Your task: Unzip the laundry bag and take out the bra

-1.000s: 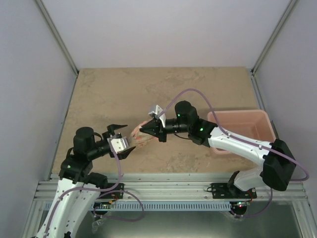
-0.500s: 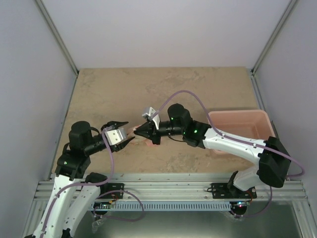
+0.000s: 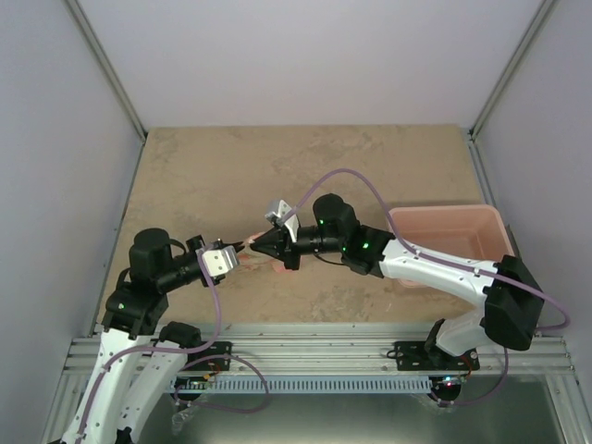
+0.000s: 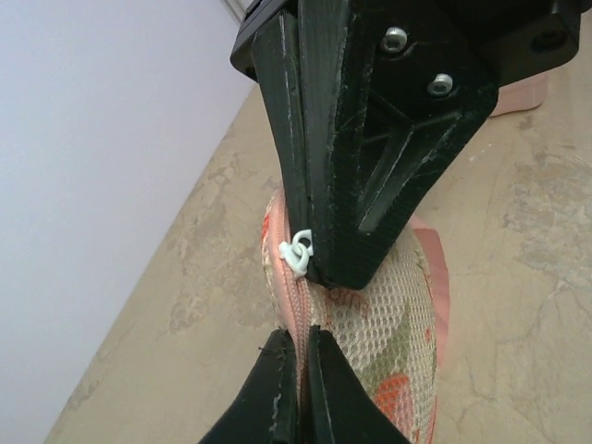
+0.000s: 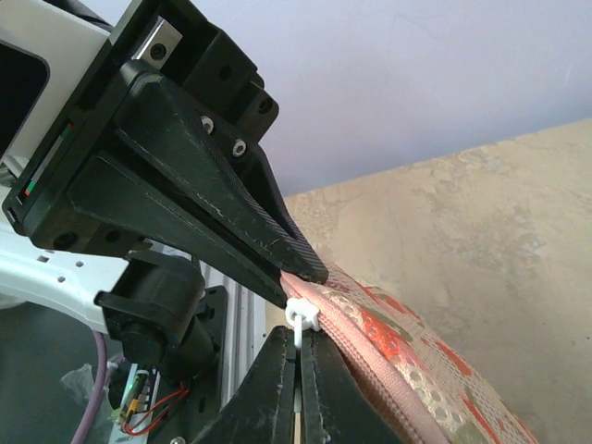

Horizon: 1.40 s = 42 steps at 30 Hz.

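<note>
The laundry bag, cream mesh with orange print, is held edge-up off the table between both arms; in the top view only a pink sliver of the laundry bag shows. My left gripper is shut on its pink zip rim, just below the white zip pull. From the opposite side, my right gripper is shut on the tab of that zip pull. In the top view the left gripper and right gripper meet tip to tip. The zip looks closed. The bra is hidden.
A pink rectangular plastic tub stands on the table's right side under the right arm, and shows as the tub behind the right gripper in the left wrist view. The tan table stretches behind and to the left. Grey walls enclose three sides.
My left gripper went from wide open to shut on the bag's zip rim. The right gripper shifted left with the bag earlier, then held still.
</note>
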Available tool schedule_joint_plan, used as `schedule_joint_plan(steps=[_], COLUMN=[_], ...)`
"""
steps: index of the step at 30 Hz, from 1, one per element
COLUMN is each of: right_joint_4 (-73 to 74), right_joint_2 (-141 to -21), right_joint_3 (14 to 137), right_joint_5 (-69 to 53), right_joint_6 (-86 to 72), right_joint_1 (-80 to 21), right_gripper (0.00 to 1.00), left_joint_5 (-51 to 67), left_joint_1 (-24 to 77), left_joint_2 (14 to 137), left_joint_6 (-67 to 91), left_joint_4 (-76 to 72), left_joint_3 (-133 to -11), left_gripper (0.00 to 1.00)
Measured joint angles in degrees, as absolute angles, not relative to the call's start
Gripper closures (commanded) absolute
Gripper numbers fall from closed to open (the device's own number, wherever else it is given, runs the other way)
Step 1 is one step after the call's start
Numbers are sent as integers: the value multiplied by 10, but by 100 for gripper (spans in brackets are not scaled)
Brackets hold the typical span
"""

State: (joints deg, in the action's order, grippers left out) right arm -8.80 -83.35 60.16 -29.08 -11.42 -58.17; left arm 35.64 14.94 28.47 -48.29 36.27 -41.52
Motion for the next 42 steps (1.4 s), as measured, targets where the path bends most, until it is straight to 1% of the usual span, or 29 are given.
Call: schedule_joint_plan(steps=[8, 19, 25, 30, 31, 33, 34, 35, 39, 40, 42], right_joint_4=[-77, -67, -53, -41, -39, -37, -37, -36, -27, -25, -23], right_joint_2=[-818, -750, -726, -723, -725, -731, -736, -741, -764, -770, -782], right_joint_3=[591, 497, 482, 498, 503, 521, 531, 543, 592, 603, 618], right_joint_5=[-280, -281, -300, -322, -322, -320, -316, -312, -293, -288, -279], right_joint_6=[-105, -106, -105, -106, -108, -112, -112, -112, -112, -111, -109], right_joint_1=[-570, -458, -428, -422, -425, -435, -443, -454, -496, -505, -516], right_gripper=[100, 100, 100, 100, 99, 99, 99, 100, 100, 99, 100], left_joint_5=[343, 317, 312, 312, 314, 323, 330, 339, 373, 378, 387], left_joint_1=[150, 150, 150, 150, 150, 149, 149, 149, 149, 149, 149], left_joint_2=[277, 264, 263, 258, 255, 250, 249, 248, 245, 243, 240], left_joint_6=[-481, -471, -428, -368, -357, -339, -336, -336, -346, -347, -350], left_joint_4=[347, 324, 296, 253, 243, 230, 227, 229, 242, 248, 254], left_joint_3=[-406, -383, -374, -350, -338, -315, -305, -299, -307, -316, -334], left_gripper=[100, 100, 100, 100, 88, 55, 43, 35, 12, 8, 6])
